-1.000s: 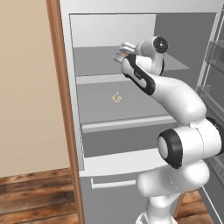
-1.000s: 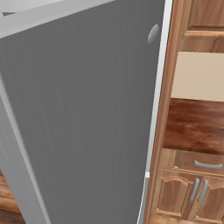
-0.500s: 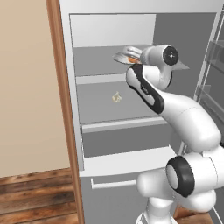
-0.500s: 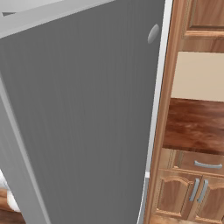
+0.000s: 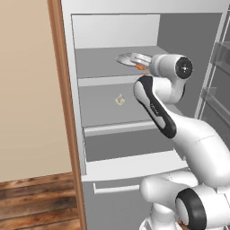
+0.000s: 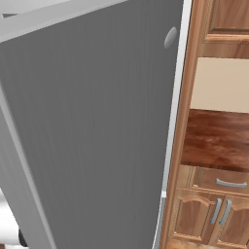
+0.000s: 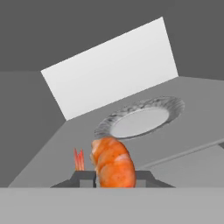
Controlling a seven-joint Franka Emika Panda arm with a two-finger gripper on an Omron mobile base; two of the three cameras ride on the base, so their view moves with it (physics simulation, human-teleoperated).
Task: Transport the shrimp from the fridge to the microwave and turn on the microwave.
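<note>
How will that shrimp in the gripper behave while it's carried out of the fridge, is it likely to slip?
The shrimp looks rounded and glossy, so it may be slippery and could twist between the fingertips. It is small and curled, probably light, so weight should not pull it loose. Only its lower part sits inside the gripper, so a sharp swing might tip it out.

The arm (image 5: pixel 188 134) is glossy white, built of rounded, swollen segments that flow into each other like smooth shells. A long black band (image 5: pixel 157 114) runs down 1 slim link, and a wide black ring (image 5: pixel 191 209) wraps the big joint near the base. At the top sits a short white cylinder with a round black cap (image 5: pixel 184 67) carrying a small pale mark in its middle. The end effector (image 7: pixel 109 178) has 2 small, dark grey, blocky finger tips (image 7: pixel 84 178). No cables or screws stand out.
</note>
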